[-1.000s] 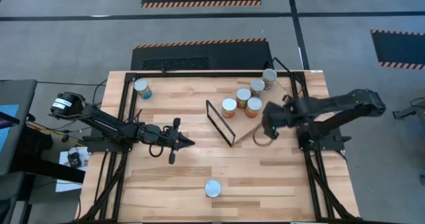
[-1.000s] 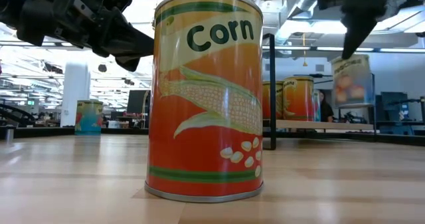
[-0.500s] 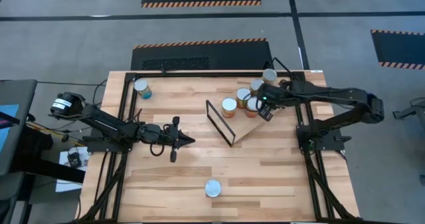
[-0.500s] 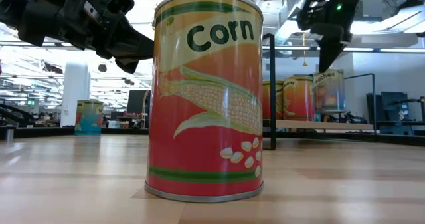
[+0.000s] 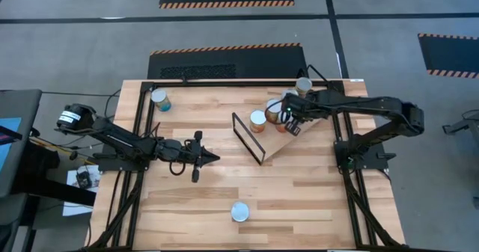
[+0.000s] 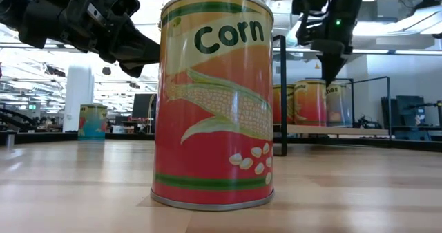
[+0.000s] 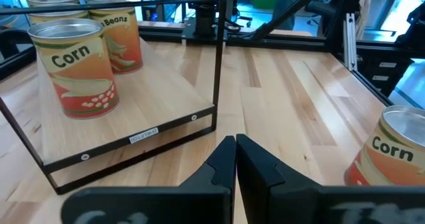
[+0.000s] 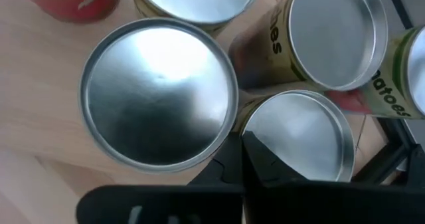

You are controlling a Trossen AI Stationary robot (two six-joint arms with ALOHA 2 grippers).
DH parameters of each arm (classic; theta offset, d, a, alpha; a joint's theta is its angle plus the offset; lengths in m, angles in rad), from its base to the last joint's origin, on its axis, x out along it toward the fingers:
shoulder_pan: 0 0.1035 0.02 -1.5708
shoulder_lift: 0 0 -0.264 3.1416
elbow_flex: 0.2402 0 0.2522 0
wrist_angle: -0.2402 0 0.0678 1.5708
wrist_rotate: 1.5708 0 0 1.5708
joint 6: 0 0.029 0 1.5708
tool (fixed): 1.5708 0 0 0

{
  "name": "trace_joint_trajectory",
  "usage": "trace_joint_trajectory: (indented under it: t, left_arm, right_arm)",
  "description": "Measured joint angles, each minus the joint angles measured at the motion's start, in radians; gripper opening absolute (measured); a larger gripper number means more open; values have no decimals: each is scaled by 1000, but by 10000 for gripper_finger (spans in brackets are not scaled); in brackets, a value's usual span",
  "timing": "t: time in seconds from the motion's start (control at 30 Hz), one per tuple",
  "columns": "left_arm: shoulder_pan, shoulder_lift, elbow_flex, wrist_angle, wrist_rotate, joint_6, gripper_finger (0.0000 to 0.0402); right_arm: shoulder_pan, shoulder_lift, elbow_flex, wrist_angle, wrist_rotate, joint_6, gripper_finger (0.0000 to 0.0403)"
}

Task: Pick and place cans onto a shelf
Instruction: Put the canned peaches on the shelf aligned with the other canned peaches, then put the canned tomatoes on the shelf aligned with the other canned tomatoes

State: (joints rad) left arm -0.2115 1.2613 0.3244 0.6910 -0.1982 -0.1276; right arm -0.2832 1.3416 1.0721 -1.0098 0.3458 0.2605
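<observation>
Hovering over the cans (image 5: 275,111) clustered on the shelf (image 5: 278,141), our right gripper (image 5: 292,122) has its jaws closed on a can's rim. Our left gripper (image 5: 212,159) waits mid-tabletop (image 5: 299,200), jaws closed; other cans stand off the shelf.

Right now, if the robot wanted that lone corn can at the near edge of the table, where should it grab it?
Probably around its round side wall, coming down from above. The corn can stands upright with open tabletop all around, so fingers fit on either side. The left hand, shut now, is nearer than the right hand.
</observation>
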Motion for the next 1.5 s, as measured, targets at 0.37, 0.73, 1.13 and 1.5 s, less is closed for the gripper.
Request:
trace_joint_trajectory:
  t: [0.37,0.73,1.13,1.5]
  left_arm:
    - [0,0,0,0,-17,0,2]
    - [55,0,0,0,-57,-1,2]
    - [403,-81,231,-630,42,138,0]
    - [785,-84,569,-1448,4,221,1]
  right_arm:
    - [-14,1,-1,24,-1,3,62]
    - [109,-90,83,-20,115,-31,79]
    - [316,-381,-311,601,124,-170,15]
    - [362,-420,-426,908,127,-347,13]
